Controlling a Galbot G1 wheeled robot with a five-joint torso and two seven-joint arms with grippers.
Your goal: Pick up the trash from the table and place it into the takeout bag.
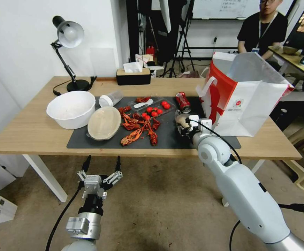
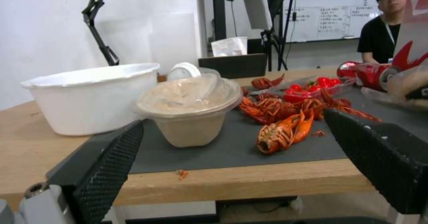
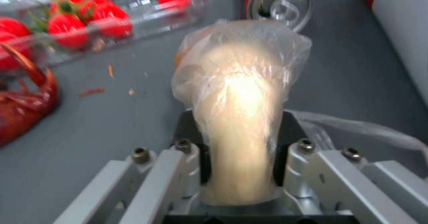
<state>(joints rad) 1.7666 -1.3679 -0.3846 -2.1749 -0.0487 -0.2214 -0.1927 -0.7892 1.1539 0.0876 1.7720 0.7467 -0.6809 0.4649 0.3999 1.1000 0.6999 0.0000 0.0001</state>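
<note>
My right gripper [image 1: 183, 126] is shut on the beige wad [image 3: 240, 90], wrapped in clear film, over the dark mat [image 1: 166, 139] just left of the takeout bag [image 1: 244, 101]. The crushed red soda can [image 1: 183, 101] lies behind it on the mat. A round beige lidded container [image 1: 104, 122] stands beside the white bowl [image 1: 71, 108], and a clear plastic cup [image 1: 111, 99] lies on its side behind them. My left gripper [image 1: 101, 164] hangs open in front of the table, above the height of its top, facing the lidded container [image 2: 192, 117].
Red crayfish shells [image 1: 138, 127], a clear tray of tomatoes [image 1: 155, 109] and a white spoon [image 1: 142, 103] cover the mat's middle. A desk lamp [image 1: 68, 38] and a tissue box [image 1: 133, 76] stand at the back. The bag stands upright with its mouth open.
</note>
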